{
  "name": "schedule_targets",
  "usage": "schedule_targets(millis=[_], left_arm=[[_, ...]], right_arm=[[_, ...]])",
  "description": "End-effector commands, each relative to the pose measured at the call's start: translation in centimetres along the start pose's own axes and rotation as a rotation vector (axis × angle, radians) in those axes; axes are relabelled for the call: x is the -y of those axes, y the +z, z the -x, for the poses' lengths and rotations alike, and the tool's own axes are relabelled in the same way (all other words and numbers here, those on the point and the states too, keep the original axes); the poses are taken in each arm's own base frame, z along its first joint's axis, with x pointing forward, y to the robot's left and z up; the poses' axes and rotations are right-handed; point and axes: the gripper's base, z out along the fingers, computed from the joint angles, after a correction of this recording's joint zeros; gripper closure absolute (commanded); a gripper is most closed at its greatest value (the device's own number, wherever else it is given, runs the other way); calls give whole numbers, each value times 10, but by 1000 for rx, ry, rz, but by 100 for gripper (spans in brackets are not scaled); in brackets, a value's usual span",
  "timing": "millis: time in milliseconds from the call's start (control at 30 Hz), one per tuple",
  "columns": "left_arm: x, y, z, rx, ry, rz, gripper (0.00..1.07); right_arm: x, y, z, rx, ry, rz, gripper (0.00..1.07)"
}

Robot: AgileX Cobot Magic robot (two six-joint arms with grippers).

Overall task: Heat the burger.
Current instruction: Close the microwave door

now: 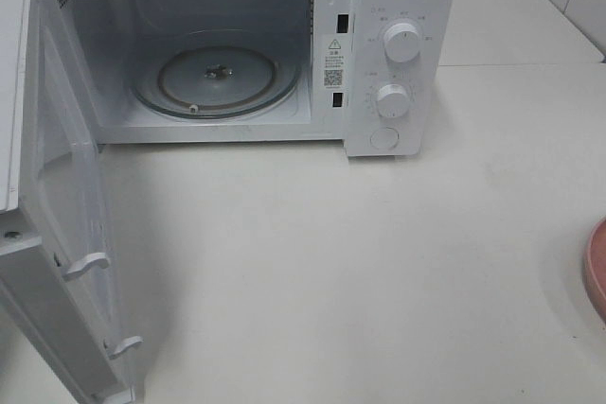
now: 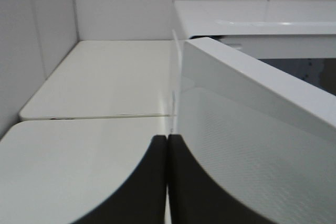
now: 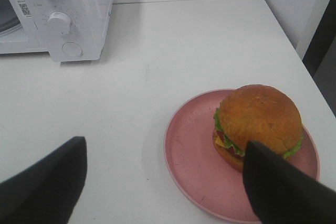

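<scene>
White, boxy microwave oven fills the upper half of the high view, its door swung wide toward the lower left and its round glass turntable bare inside. Only a sliver of the pink round plate shows at the right edge of that view.

In the right wrist view, the round burger with a glossy golden-brown bun, green lettuce frill and red and yellow layers sits off-centre on that pink plate, in the lower right of the frame. The right gripper hangs above with its dark fingers spread wide apart, holding nothing; one finger crosses in front of the burger's near edge, the other is well off to the left over bare white table.

The left gripper, at the bottom centre of its view, has its two dark fingers pressed together on nothing, just beside the white door's edge.

Risks, as a judgement: the spread fingers are not centred on the burger, so closing from here may catch the plate rim or shove the burger sideways. A hard squeeze could slide the layers apart. The door may drift inward if nudged.
</scene>
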Motion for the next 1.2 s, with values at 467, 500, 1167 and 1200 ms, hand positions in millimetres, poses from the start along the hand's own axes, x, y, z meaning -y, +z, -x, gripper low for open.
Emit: schedule_targets(millis=[467, 500, 1167, 1200], left_arm=[[28, 37, -44, -106, -91, -377, 107], [29, 38, -47, -119, -98, -381, 107], [93, 72, -49, -88, -78, -436, 107], [97, 74, -47, -81, -82, -435, 107]], right_arm=[[0, -4, -1, 29, 1, 4, 31], [0, -4, -1, 29, 1, 4, 31], [0, -4, -1, 29, 1, 4, 31], [0, -4, -1, 29, 1, 4, 31]])
